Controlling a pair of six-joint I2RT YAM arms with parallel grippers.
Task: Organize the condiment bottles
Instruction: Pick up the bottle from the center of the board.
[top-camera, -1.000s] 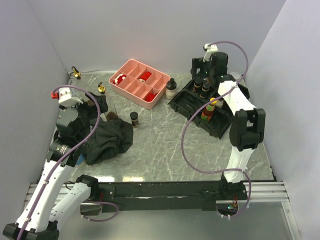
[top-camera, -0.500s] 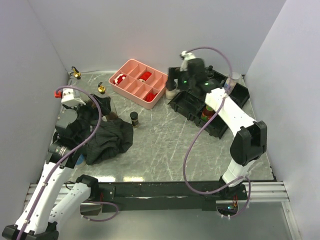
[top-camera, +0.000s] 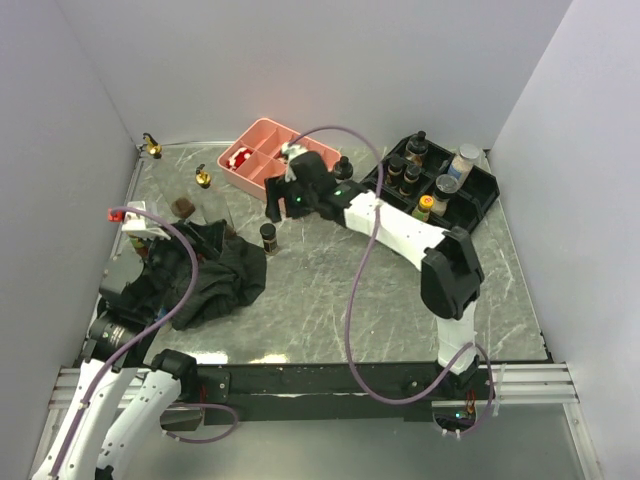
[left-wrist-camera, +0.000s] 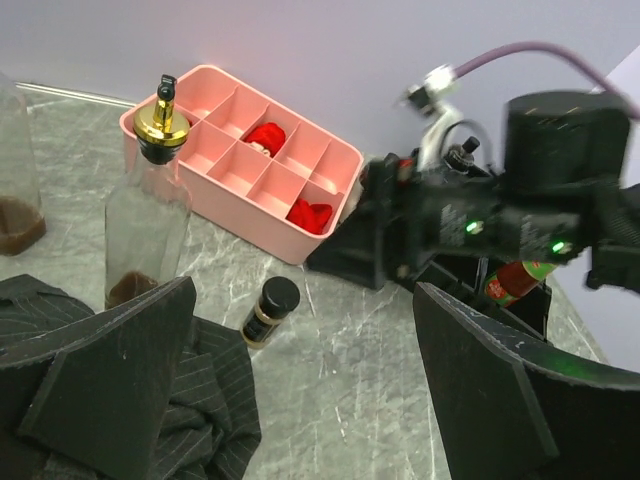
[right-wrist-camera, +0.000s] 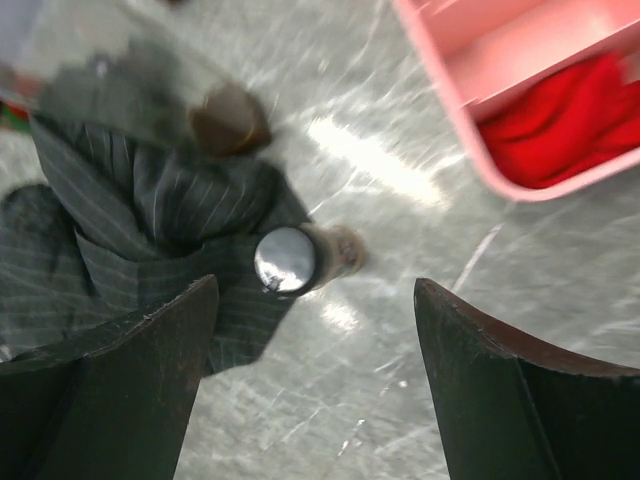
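A black-lidded spice jar (top-camera: 268, 237) (left-wrist-camera: 268, 308) (right-wrist-camera: 291, 260) stands on the marble table just right of the black cloth (top-camera: 212, 276). My right gripper (top-camera: 279, 204) (right-wrist-camera: 315, 292) hovers over the jar, open, with nothing between its fingers. Two clear gold-spouted bottles (top-camera: 203, 178) (top-camera: 152, 146) stand at the back left; the nearer one (left-wrist-camera: 148, 215) holds a little brown liquid. Several condiment bottles, among them a yellow-capped red one (top-camera: 423, 210), sit in the black rack (top-camera: 482, 195). My left gripper (top-camera: 168, 247) (left-wrist-camera: 305, 300) is open and empty over the cloth.
A pink compartment tray (top-camera: 262, 135) (left-wrist-camera: 325, 232) with red pieces sits at the back centre. A white bottle with a black cap (top-camera: 343, 172) stands between it and the rack. The right arm stretches across the table's middle. Walls close in the left, back and right.
My right arm has swung from the rack on the right across to the jar beside the cloth, its jaws narrowing a little. The left arm has drawn back toward the near left.
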